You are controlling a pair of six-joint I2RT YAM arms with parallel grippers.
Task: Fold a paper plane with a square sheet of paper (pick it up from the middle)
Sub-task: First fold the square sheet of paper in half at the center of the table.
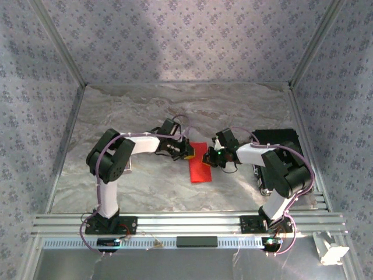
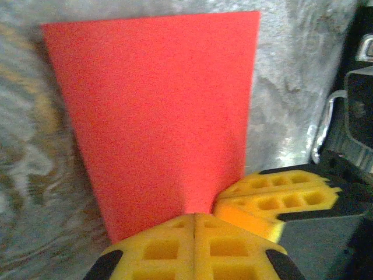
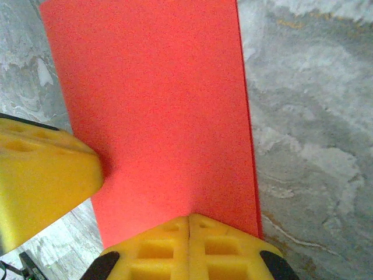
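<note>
A patterned fabric enclosure (image 1: 175, 41) was seen around three sides of a marbled grey table (image 1: 145, 111). Along the table's near edge a ribbed aluminium rail (image 1: 186, 221) was laid, and the two arms were bolted to it. The left arm (image 1: 111, 160) and the right arm (image 1: 285, 172) were both bent inward, so that their wrists were brought near each other over the middle of the table. A black box (image 1: 280, 137) was set on the right side of the table, just behind the right arm.

The red sheet of paper (image 1: 200, 166) was laid flat on the table centre, between the two wrists. It showed as an oblong, longer than wide, plain and unmarked.

The left gripper (image 1: 187, 153) was placed partway along the left side of the sheet and the right gripper (image 1: 210, 157) about midway along the right side. In the left wrist view the left gripper (image 2: 194, 230) was seen with its yellow fingers pressed together, their tips set on the edge of the sheet (image 2: 157, 105), the right gripper (image 2: 233, 198) just beside it. In the right wrist view the right gripper (image 3: 189, 233) was likewise closed, its tips on the sheet's (image 3: 157, 105) edge. Whether paper was pinched between either pair could not be told.
</note>
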